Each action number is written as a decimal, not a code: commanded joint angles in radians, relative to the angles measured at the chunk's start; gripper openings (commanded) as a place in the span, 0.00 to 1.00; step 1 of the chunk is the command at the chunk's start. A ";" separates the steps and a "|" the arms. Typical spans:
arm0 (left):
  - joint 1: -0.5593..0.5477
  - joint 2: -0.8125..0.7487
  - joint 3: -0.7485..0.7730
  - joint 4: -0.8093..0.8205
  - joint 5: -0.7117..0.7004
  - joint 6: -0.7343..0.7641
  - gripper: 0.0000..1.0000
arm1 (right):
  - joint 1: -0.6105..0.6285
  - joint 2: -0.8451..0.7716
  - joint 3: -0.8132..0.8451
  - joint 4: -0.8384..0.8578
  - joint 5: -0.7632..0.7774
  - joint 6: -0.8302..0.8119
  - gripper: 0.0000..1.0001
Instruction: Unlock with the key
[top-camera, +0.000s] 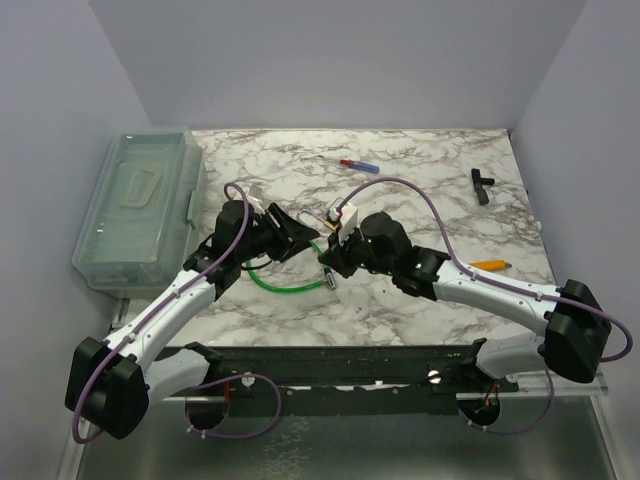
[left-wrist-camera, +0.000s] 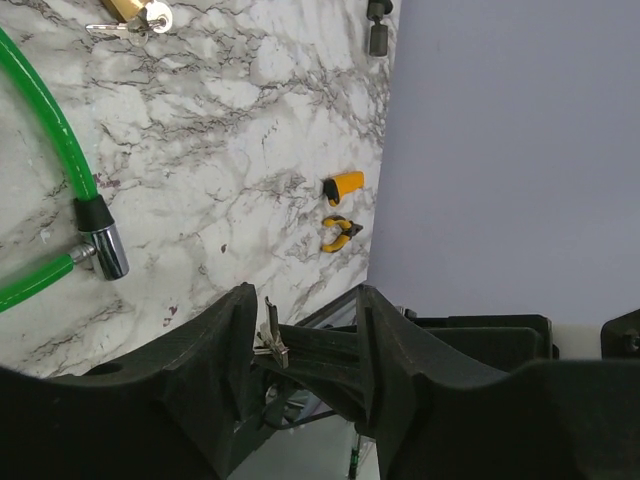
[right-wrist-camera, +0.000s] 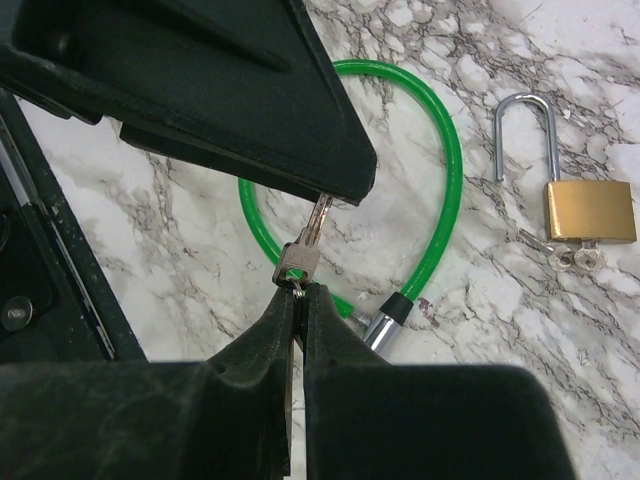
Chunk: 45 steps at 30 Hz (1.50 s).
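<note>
Two grippers meet over the key, above the marble table (top-camera: 420, 300).

The right gripper (right-wrist-camera: 298, 292) is pinched tight on the key (right-wrist-camera: 299, 258) at its bow; the blade reaches up to the left gripper (left-wrist-camera: 300, 335), whose fingers stand narrowly apart, the key against one. The brass padlock (right-wrist-camera: 590, 211), shackle open, lies behind the right gripper's fingers, beside the green cable (right-wrist-camera: 440, 200).

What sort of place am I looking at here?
Probably a robot test booth in a lab: a marble-patterned table walled by plain panels, two arms bolted at its edge, and practice items such as a brass padlock and green cable.
</note>
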<state>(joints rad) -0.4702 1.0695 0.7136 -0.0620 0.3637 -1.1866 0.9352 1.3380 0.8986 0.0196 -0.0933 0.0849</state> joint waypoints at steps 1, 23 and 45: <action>-0.008 0.019 -0.018 0.034 0.021 -0.007 0.48 | 0.007 0.007 0.030 -0.012 0.020 -0.011 0.00; -0.013 0.078 0.008 0.046 0.007 0.020 0.00 | 0.007 0.011 0.023 0.018 0.022 0.010 0.00; -0.011 -0.124 0.116 0.044 -0.107 0.482 0.00 | 0.007 -0.190 -0.073 0.133 -0.021 0.199 0.66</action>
<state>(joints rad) -0.4797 0.9825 0.7883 -0.0383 0.2790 -0.8585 0.9367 1.1938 0.8520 0.0814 -0.1081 0.2146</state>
